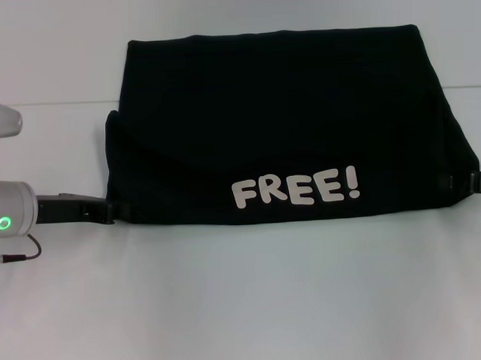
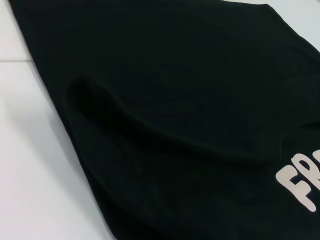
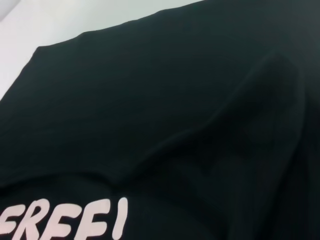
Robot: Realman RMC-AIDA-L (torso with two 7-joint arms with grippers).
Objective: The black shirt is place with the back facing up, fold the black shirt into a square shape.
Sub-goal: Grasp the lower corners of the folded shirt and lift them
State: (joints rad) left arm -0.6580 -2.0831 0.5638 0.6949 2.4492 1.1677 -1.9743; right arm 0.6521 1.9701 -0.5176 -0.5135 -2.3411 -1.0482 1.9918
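Lying folded across the far middle of the white tabletop (image 1: 245, 306), the black shirt (image 1: 278, 123) showed its "FREE!" lettering (image 1: 294, 189) along the near edge. The left hand (image 1: 109, 210) sat at the shirt's near left corner, the right hand (image 1: 444, 184) at its near right corner, most likely to work both ends of that edge together. Whether either hand pinched cloth or stood wide, I couldn't tell. The tabletop was plain and pale; nothing of the room showed beyond it.
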